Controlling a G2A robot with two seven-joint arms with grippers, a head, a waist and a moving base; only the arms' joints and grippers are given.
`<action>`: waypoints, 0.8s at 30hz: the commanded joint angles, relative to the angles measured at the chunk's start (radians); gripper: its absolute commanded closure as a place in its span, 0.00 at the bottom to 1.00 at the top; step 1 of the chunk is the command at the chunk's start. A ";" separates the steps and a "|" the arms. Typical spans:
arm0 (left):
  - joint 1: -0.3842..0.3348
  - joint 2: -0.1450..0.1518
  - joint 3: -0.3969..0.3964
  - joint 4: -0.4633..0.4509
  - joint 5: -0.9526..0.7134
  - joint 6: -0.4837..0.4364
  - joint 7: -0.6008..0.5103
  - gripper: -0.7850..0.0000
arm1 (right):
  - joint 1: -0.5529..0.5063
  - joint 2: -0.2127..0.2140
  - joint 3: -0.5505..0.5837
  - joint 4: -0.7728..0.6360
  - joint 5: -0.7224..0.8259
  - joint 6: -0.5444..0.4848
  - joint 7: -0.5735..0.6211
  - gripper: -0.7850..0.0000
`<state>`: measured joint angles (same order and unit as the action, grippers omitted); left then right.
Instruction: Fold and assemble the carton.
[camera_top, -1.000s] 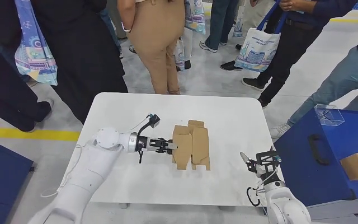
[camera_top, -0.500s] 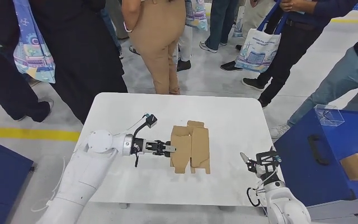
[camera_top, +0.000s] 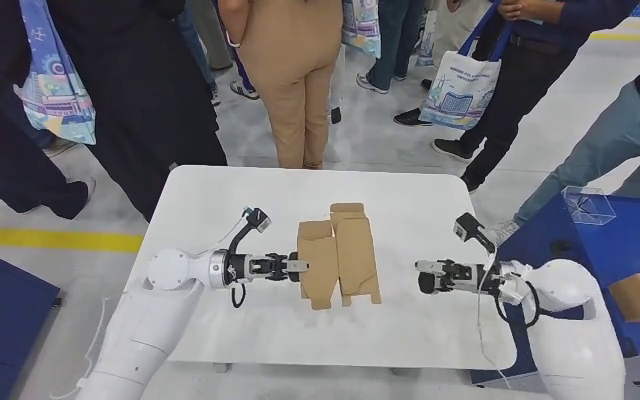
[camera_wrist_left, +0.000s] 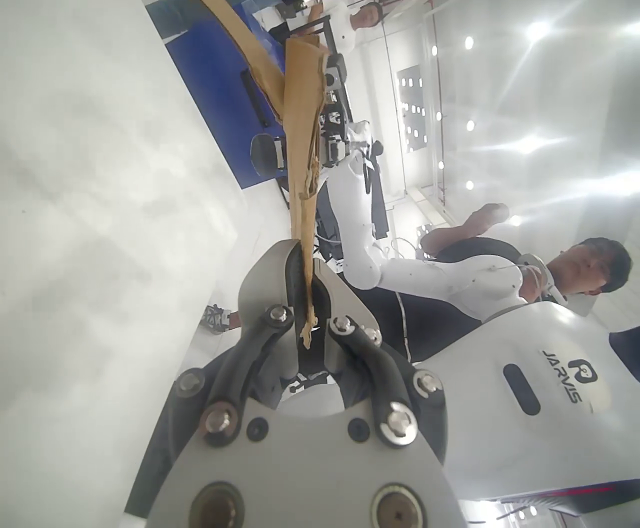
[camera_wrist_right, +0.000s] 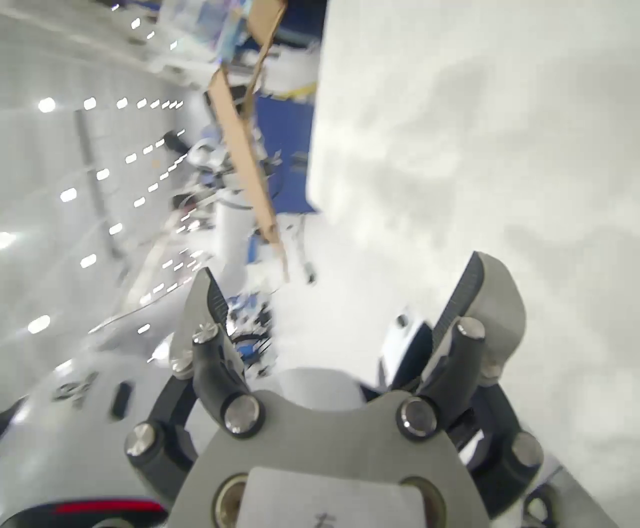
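The left gripper (camera_wrist_left: 306, 285), jaws clamped on one edge of the flat carton (camera_top: 340, 255), holds it well above the tabletop (camera_top: 420, 200). The right gripper (camera_wrist_right: 340, 285), jaws wide and empty, likely needs the opposite edge next to open it.

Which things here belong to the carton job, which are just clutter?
Job: carton; left end effector, shut on its edge; right end effector, open, apart from it; table.
Lying about: clear box on the blue cabinet beside the table.
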<state>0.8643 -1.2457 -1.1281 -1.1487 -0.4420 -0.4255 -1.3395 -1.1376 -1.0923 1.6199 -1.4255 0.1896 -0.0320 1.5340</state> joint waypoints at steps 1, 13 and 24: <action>0.005 0.001 0.001 -0.001 -0.004 0.008 0.009 1.00 | 0.052 0.001 -0.100 0.062 0.048 0.001 0.002 0.00; 0.021 0.000 0.038 -0.007 -0.046 0.064 -0.001 1.00 | 0.113 0.006 -0.262 0.122 0.189 -0.120 -0.105 1.00; 0.016 -0.007 0.076 0.006 -0.079 0.072 -0.007 0.89 | 0.091 0.014 -0.265 0.096 0.252 -0.106 -0.106 1.00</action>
<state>0.8807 -1.2523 -1.0540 -1.1447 -0.5131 -0.3565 -1.3448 -1.0461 -1.0796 1.3540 -1.3287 0.4418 -0.1373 1.4277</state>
